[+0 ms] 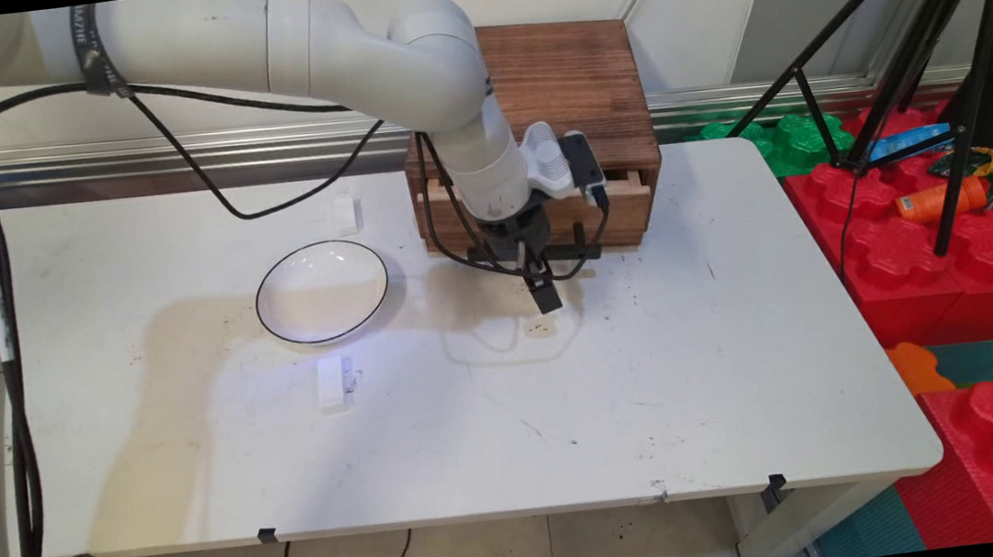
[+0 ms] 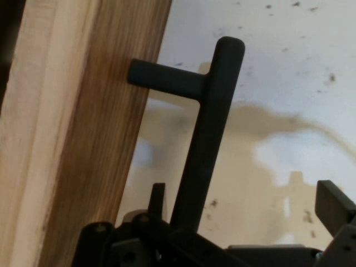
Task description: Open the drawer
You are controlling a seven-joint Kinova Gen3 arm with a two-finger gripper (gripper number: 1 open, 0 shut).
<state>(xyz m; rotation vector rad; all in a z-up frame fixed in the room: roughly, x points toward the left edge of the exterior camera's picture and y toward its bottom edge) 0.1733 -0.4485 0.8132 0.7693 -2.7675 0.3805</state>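
The end effector (image 1: 545,296) is seen released before the wooden drawer box (image 1: 569,86), fingers (image 2: 157,194) set astride the black handle (image 2: 206,139); the drawer (image 1: 630,183) appears slightly drawn out.

Wooden drawer box (image 1: 570,95): left front and part of top hidden behind the arm; in the hand view its front (image 2: 83,139) is cut by the top, left and bottom edges.
Black drawer handle (image 2: 208,122): lower end hidden behind the gripper linkage.
Gripper (image 1: 545,296): one fingertip alone shows clearly in the main view.
Right finger (image 2: 334,208): cut by the picture's edge.
Two small white blocks (image 1: 345,213), (image 1: 333,383): too small to identify.
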